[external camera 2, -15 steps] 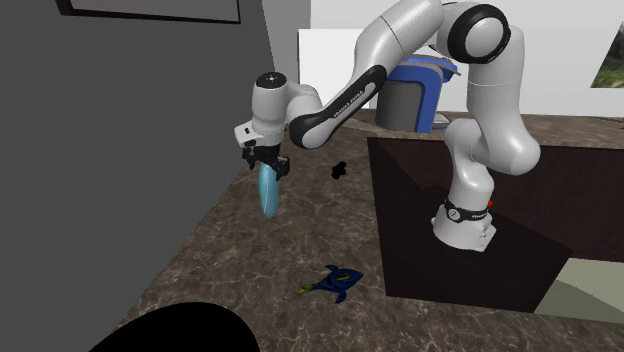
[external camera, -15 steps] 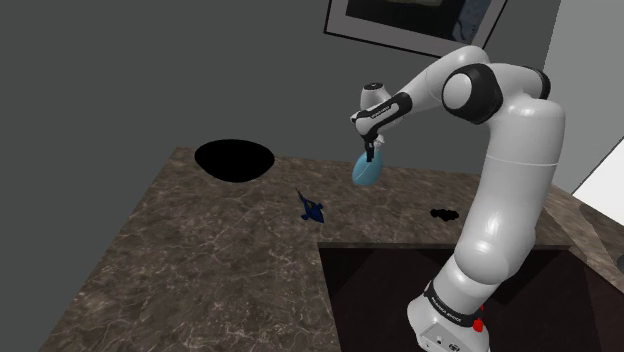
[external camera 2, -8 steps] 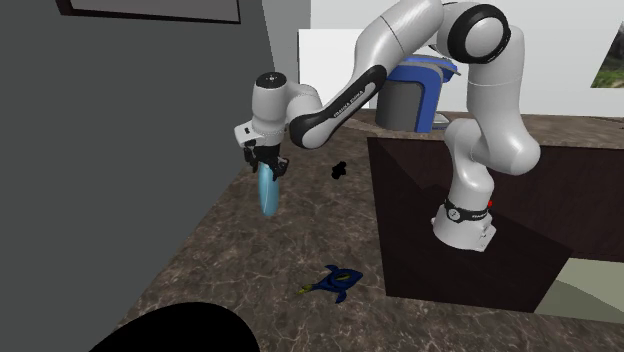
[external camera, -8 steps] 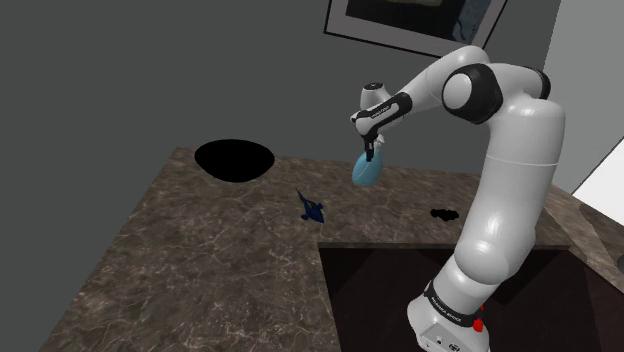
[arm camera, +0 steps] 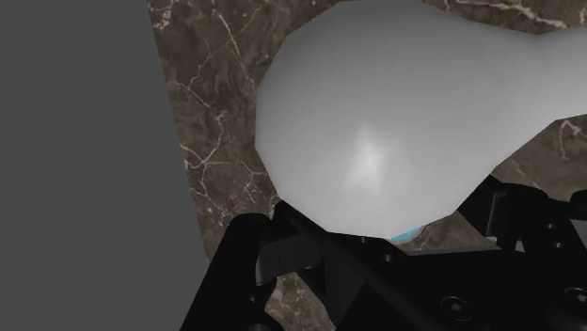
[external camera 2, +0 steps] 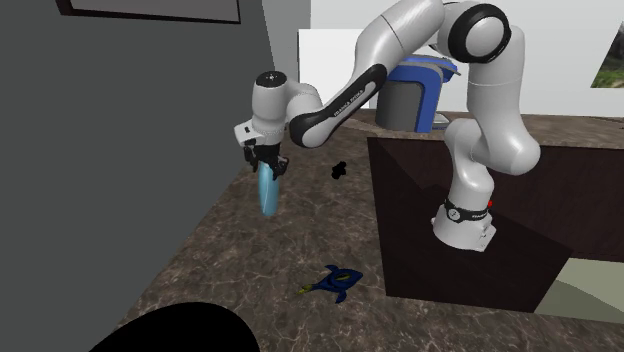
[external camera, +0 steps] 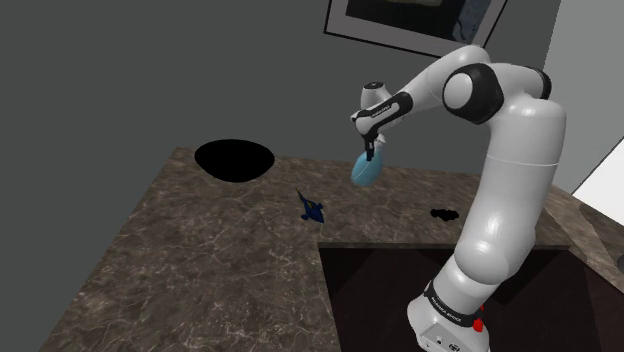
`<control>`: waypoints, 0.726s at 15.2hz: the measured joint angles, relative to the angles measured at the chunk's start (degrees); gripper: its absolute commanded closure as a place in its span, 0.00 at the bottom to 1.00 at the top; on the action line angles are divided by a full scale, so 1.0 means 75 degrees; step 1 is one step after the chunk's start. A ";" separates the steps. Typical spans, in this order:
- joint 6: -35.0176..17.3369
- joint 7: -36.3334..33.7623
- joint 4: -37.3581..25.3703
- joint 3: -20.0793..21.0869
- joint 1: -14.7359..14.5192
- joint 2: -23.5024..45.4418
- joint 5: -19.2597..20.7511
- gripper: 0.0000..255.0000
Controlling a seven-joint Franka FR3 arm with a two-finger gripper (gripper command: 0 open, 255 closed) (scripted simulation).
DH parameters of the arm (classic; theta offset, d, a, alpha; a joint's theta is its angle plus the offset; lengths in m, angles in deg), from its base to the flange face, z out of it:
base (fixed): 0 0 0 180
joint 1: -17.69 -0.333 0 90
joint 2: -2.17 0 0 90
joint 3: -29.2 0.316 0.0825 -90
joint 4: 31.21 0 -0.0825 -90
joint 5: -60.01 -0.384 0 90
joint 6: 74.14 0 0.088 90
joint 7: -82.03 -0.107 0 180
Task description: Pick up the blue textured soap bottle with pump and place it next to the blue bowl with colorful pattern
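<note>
The soap bottle (external camera: 365,170) is a light blue, rounded bottle near the back wall of the dark marble counter (external camera: 220,260). My black gripper (external camera: 370,152) comes down on it from above and is shut on its top. In the second exterior view the soap bottle (external camera 2: 266,192) hangs straight below the gripper (external camera 2: 267,165), its base at the counter; whether it touches I cannot tell. In the wrist view the bottle (arm camera: 395,122) looks pale grey and bulges out past the fingers (arm camera: 282,254). The bowl (external camera: 235,160) is drawn as a flat black shape towards the shoulder view's left.
A small dark blue object (external camera: 313,208) lies on the counter between bowl and bottle. A small black item (external camera: 443,212) lies near the dark sunken recess (external camera: 400,290) where my stand sits. The grey wall (external camera: 150,70) runs close behind the bottle. A blue and grey bin (external camera 2: 415,90) stands beyond the arm.
The fingers have closed on the bottle's top since a second ago. Arm and bottle stay in the same place.
</note>
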 measured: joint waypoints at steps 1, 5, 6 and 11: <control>0.0054 0.0012 -0.0003 -0.0003 -0.0007 -0.0049 0.0005 1.00; 0.0388 0.0104 -0.0148 0.0002 -0.0039 -0.0249 -0.0009 1.00; 0.0464 0.0143 -0.0189 -0.0001 -0.0035 -0.0294 -0.0016 1.00; 0.0896 0.0278 -0.0411 0.0002 -0.0064 -0.0528 -0.0039 1.00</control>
